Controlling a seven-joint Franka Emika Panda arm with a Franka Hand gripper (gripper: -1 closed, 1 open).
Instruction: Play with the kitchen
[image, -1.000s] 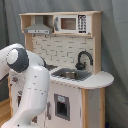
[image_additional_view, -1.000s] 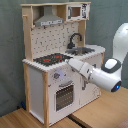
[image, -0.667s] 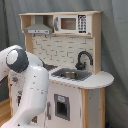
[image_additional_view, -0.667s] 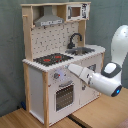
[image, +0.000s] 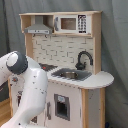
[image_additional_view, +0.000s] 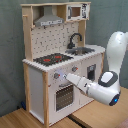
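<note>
The kitchen (image_additional_view: 39, 70) is a tall white and light-wood toy with a black-red stovetop (image_additional_view: 52, 58), a grey sink (image_additional_view: 82, 50), a black faucet (image_additional_view: 75, 39) and an oven door (image_additional_view: 63, 95). In the second exterior view my gripper (image_additional_view: 68, 78) reaches in from the right, just below the counter. Its tip is close to the left knob (image_additional_view: 56, 76), above the oven door. In the first exterior view the kitchen (image: 65, 50) stands behind my white arm (image: 30, 90), which hides the gripper and the lower left front.
A range hood (image: 39, 27) and a toy microwave (image: 70, 23) sit on the upper shelf. A second knob (image_additional_view: 75, 69) is above the gripper. The kitchen stands on a wooden surface (image_additional_view: 20, 120), with a grey curtain (image_additional_view: 10, 50) behind it.
The gripper has dropped from counter height to the knob panel and moved closer to the kitchen's front. The arm's elbow has sunk with it.
</note>
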